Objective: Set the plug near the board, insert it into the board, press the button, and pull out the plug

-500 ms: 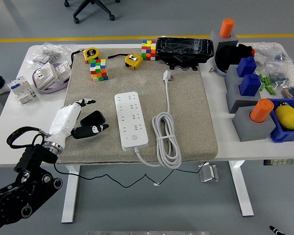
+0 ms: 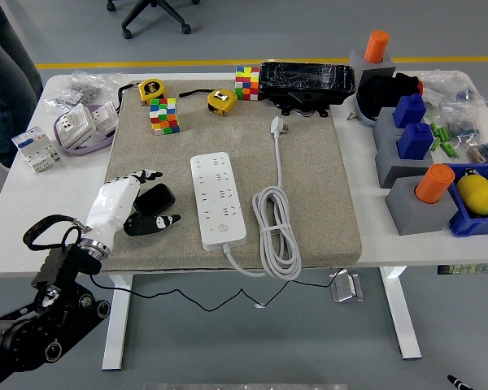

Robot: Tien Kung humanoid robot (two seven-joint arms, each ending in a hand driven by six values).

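Note:
A white power strip (image 2: 219, 199) lies lengthwise on the tan mat (image 2: 325, 179), its round button near the front end. Its white cable (image 2: 277, 230) coils to the right and runs back to the white plug (image 2: 276, 124), which lies loose on the mat near the far edge. My left hand (image 2: 138, 207), white with black fingertips, rests on the mat's front left part, left of the strip and apart from it. Its fingers are spread and hold nothing. The plug is far from the hand. The right arm is out of view.
Two tape measures (image 2: 150, 88), two colour cubes (image 2: 163, 114) and a black case (image 2: 306, 82) line the mat's far edge. Grey blocks with blue and orange pegs (image 2: 412, 138) and a blue bin (image 2: 480, 203) crowd the right. A person's legs (image 2: 8, 73) stand at far left.
My left hand has barely moved on the mat. A person has stepped into view at the far left of the table.

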